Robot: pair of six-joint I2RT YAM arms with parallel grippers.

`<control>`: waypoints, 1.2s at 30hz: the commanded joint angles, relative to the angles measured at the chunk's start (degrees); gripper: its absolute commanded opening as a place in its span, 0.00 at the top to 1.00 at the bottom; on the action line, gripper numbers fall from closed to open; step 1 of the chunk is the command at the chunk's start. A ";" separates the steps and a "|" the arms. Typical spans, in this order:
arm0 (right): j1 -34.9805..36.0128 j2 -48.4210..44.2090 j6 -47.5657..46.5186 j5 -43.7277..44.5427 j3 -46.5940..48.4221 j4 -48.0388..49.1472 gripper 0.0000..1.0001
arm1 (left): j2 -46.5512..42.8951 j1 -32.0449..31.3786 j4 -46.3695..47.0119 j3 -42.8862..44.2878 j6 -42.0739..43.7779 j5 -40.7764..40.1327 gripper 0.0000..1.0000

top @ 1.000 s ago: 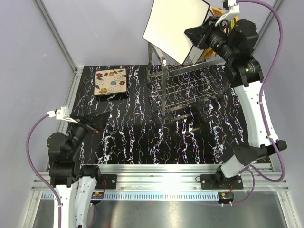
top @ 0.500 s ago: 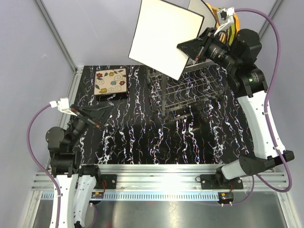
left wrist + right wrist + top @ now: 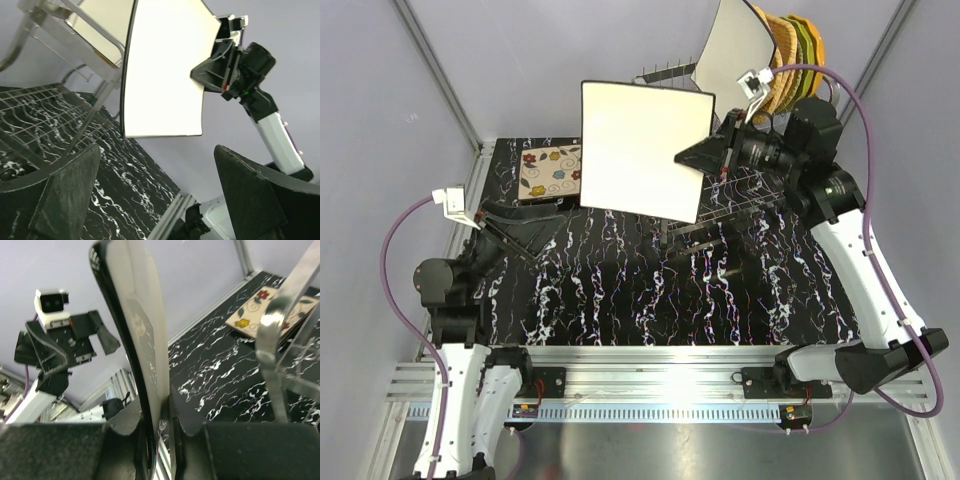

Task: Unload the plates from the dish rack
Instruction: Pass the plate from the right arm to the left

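Note:
My right gripper (image 3: 705, 155) is shut on the right edge of a plain square cream plate (image 3: 642, 150) and holds it upright in the air, left of the silver wire dish rack (image 3: 740, 190). In the right wrist view the plate (image 3: 137, 325) stands edge-on between my fingers, at the gripper (image 3: 160, 410). Another cream plate (image 3: 735, 50) and orange-tan and green plates (image 3: 792, 45) stand in the rack's upper tier. The flower-patterned plate (image 3: 552, 172) lies flat at the table's far left. My left gripper (image 3: 520, 225) is open and empty, raised at the left, facing the held plate (image 3: 165, 70).
The black marbled table (image 3: 620, 290) lies under the held plate. The rack's tubular frame (image 3: 45, 115) is close on the left of the left wrist view, and a rack tube (image 3: 272, 355) stands right of the held plate. Grey walls enclose the cell.
My right arm has carried the cream plate down and to the left, away from the rack's top. My left gripper has lifted and swung toward the plate.

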 commanded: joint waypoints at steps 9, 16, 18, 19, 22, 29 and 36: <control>7.39 -7.40 -1.66 -8.18 -5.32 12.61 1.00 | 4.53 0.19 -3.93 2.49 2.34 7.82 0.02; 10.56 -5.91 -1.57 -8.00 -6.56 13.31 1.00 | 5.40 0.02 1.76 1.27 -1.15 11.86 0.22; 10.65 -5.30 -1.48 -7.91 -6.47 13.66 1.00 | 5.32 -0.07 4.13 0.65 -2.13 13.17 0.25; 10.65 -5.12 -1.48 -7.83 -6.38 13.66 1.00 | 5.23 -0.07 4.32 0.47 -2.57 13.53 0.26; 10.82 -4.33 -1.39 -7.48 -6.21 14.10 1.00 | 4.70 -0.25 5.37 -0.06 -3.10 14.59 0.28; 10.91 -1.96 -0.25 -6.60 -5.59 15.25 1.00 | 4.44 -0.95 8.79 -1.99 -4.77 15.38 0.38; 11.97 -0.81 1.68 -5.89 -6.20 17.71 1.00 | 4.17 -0.86 10.38 -3.05 -4.68 14.33 0.72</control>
